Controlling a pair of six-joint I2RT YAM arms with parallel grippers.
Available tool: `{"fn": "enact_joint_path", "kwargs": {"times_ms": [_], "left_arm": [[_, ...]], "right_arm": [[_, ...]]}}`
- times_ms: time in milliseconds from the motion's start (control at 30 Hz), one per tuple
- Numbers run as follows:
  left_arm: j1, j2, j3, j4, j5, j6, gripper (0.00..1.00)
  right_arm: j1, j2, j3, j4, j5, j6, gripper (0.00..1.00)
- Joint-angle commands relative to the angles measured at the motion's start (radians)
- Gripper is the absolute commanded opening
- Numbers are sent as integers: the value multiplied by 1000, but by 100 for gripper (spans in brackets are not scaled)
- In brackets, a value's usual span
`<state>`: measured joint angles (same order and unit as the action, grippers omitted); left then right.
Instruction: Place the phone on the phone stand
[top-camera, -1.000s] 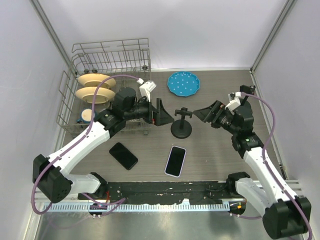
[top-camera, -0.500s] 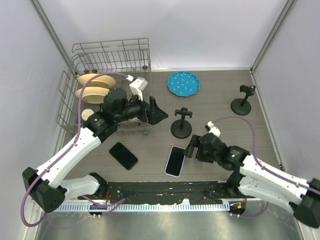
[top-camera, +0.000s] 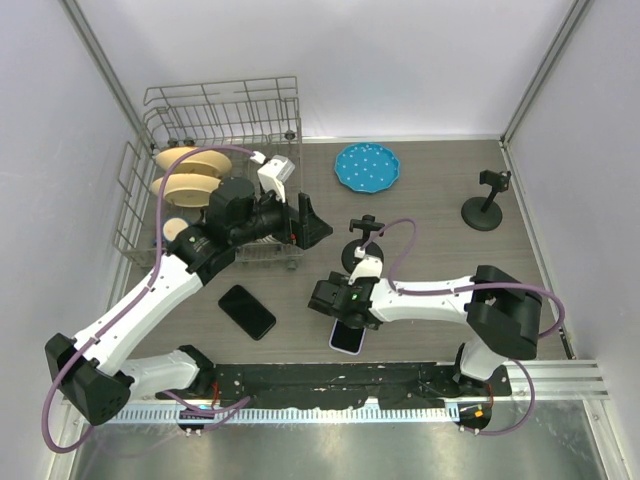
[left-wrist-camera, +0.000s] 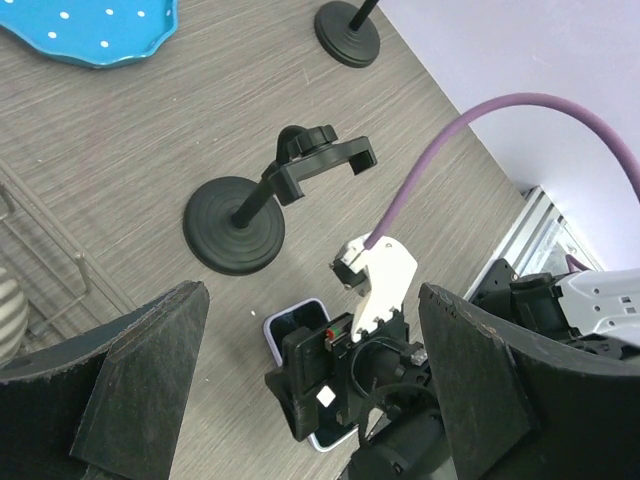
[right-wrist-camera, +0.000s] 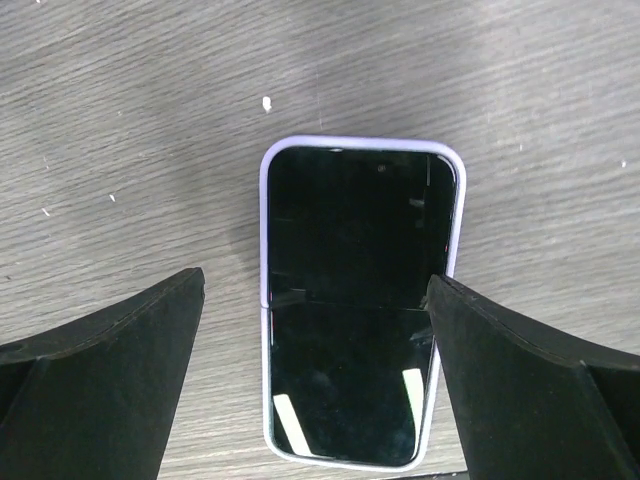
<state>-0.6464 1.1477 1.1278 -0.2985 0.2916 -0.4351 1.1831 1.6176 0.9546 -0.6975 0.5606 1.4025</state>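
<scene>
A phone in a lilac case (right-wrist-camera: 355, 300) lies face up on the wooden table; it also shows in the top view (top-camera: 348, 340) and the left wrist view (left-wrist-camera: 298, 325). My right gripper (right-wrist-camera: 316, 290) hovers just above it, open, one finger on each long side, apart from the phone. In the top view the right gripper (top-camera: 335, 300) covers the phone's far end. A black phone stand (top-camera: 362, 255) stands just beyond, also in the left wrist view (left-wrist-camera: 240, 225). My left gripper (top-camera: 315, 225) is open and empty, left of the stand.
A second black phone (top-camera: 247, 311) lies to the left. A second stand (top-camera: 487, 205) is at the far right. A blue plate (top-camera: 367, 166) lies at the back. A wire dish rack (top-camera: 215, 130) with plates stands at the back left.
My right arm swung from the right side down and leftward, ending over the lilac phone. My left gripper drew back slightly to the left early on, then stayed put.
</scene>
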Motion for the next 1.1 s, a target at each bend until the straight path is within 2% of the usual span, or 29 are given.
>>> {"fn": "enact_joint_path", "kwargs": {"times_ms": [0, 133, 400, 633, 767, 1067], "left_arm": [[-4, 1, 40, 6, -8, 19, 91], [-4, 3, 40, 10, 9, 16, 91], [-4, 4, 41, 12, 18, 13, 91], [-4, 6, 40, 15, 30, 9, 91], [-4, 4, 38, 16, 29, 9, 91], [-4, 9, 41, 13, 34, 4, 91]], "right_arm": [[21, -1, -2, -27, 50, 168, 99], [21, 28, 24, -109, 55, 219, 99], [44, 30, 85, -215, 107, 185, 99], [58, 5, 64, -201, 99, 170, 99], [58, 10, 0, -85, 26, 177, 99], [53, 80, 27, -102, 4, 191, 99]]}}
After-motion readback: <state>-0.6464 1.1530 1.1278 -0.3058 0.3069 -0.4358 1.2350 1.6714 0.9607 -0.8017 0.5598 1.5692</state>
